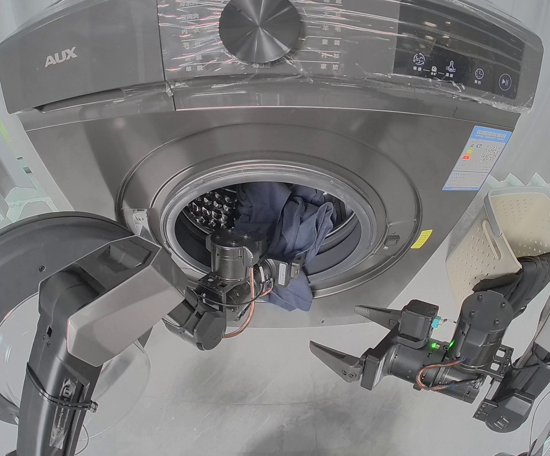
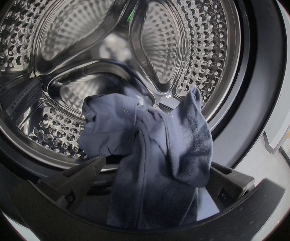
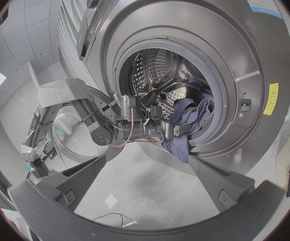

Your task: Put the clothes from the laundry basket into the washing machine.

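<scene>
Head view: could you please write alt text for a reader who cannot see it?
The left gripper sits at the mouth of the open washing machine, where a navy garment drapes over the rim. The open right gripper hangs in front, near a laundry basket holding dark clothing.

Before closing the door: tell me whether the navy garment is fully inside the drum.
Partly out: the navy garment drapes over the opening's lower rim, one end hanging outside.
</scene>
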Available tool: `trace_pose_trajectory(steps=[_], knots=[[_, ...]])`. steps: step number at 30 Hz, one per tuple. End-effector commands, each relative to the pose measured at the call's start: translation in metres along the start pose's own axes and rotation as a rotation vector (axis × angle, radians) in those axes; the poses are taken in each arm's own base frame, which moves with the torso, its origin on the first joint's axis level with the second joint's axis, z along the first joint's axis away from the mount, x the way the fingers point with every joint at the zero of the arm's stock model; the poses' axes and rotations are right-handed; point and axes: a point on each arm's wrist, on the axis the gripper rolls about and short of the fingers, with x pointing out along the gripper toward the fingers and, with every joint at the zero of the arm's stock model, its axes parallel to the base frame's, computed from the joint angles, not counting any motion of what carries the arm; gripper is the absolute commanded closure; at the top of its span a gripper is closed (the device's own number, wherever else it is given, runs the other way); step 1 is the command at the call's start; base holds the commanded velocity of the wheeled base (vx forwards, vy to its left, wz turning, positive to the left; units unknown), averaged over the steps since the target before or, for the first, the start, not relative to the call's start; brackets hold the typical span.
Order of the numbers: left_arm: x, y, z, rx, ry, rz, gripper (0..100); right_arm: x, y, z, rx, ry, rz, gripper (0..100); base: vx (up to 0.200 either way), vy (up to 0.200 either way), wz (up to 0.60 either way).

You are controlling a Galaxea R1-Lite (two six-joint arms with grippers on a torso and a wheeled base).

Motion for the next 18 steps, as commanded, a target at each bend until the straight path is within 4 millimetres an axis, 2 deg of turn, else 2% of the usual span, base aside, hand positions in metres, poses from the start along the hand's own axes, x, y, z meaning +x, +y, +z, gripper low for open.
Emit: trace_pose_trajectory(steps=[1,7,8,14,17,18], knots=[[0.008,-0.001,-0.021,0.004,0.034,-0.005,0,0.0,0.0,0.0,0.0,0.001,0.0,0,0.0,0.0,0.0],[0.01,-0.003,-0.031,0.009,0.053,-0.008,0,0.0,0.0,-0.001,0.0,0.003,0.0,0,0.0,0.0,0.0],[0.011,-0.002,-0.031,0.01,0.05,-0.005,100,0.0,0.0,-0.001,0.0,0.003,0.0,0,0.0,0.0,0.0],[0.015,0.0,-0.015,0.009,0.0,-0.003,100,0.0,0.0,-0.001,0.0,0.003,0.0,0,0.0,0.0,0.0],[0.018,0.0,-0.001,-0.001,-0.052,-0.001,100,0.001,0.0,0.0,0.0,0.001,0.0,0,0.0,0.0,0.0],[0.02,0.0,0.01,-0.009,-0.09,0.002,100,0.001,0.0,0.0,0.0,0.001,0.0,0,0.0,0.0,0.0]])
